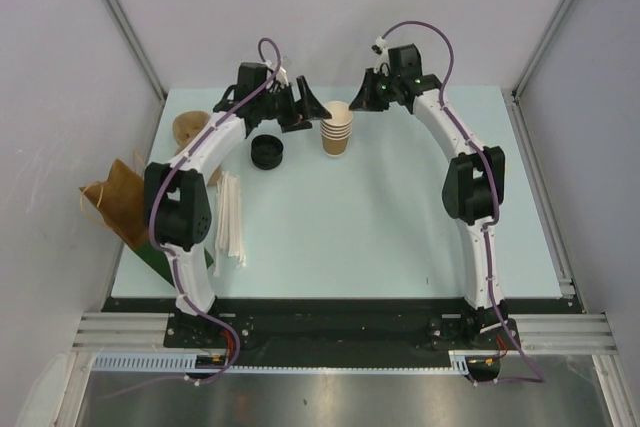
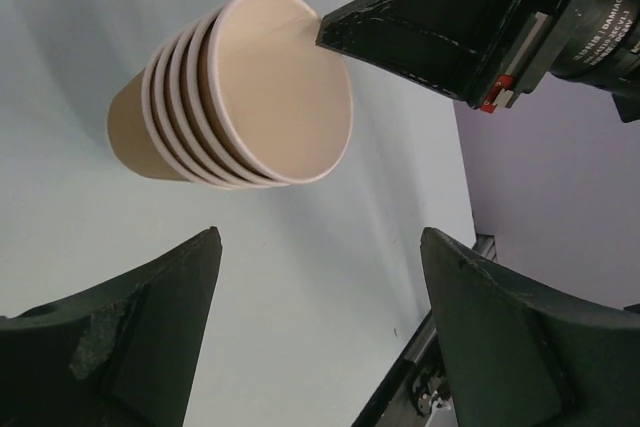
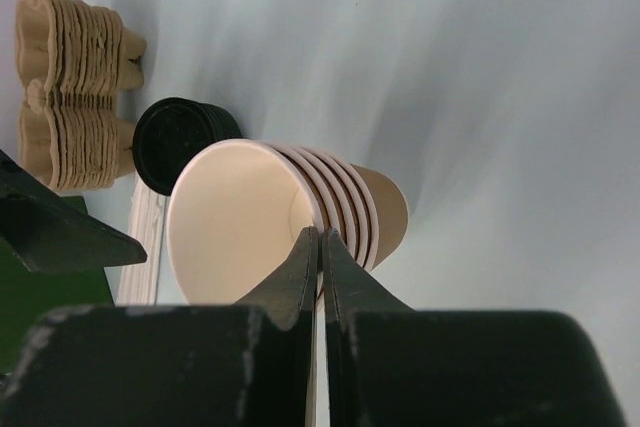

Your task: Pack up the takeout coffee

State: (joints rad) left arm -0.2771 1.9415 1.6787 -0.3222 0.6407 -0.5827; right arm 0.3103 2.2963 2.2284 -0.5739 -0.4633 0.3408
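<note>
A stack of nested tan cups point(image 1: 338, 130) stands upright at the back middle of the table; it also shows in the left wrist view point(image 2: 200, 107) and the right wrist view point(image 3: 375, 209). My right gripper point(image 1: 360, 99) point(image 3: 321, 237) is shut on the rim of the top cup, one finger inside it and one outside. My left gripper point(image 1: 304, 107) point(image 2: 315, 242) is open and empty just left of the stack. A stack of black lids point(image 1: 267, 151) point(image 3: 180, 137) lies left of the cups. No lidded takeout coffee is in view.
A pile of pulp cup carriers point(image 1: 190, 129) point(image 3: 75, 87) sits at the back left. A brown paper bag point(image 1: 115, 197) and the edge of a green bag point(image 1: 150, 255) lie at the left table edge. White stirrers point(image 1: 232, 217) lie beside the left arm.
</note>
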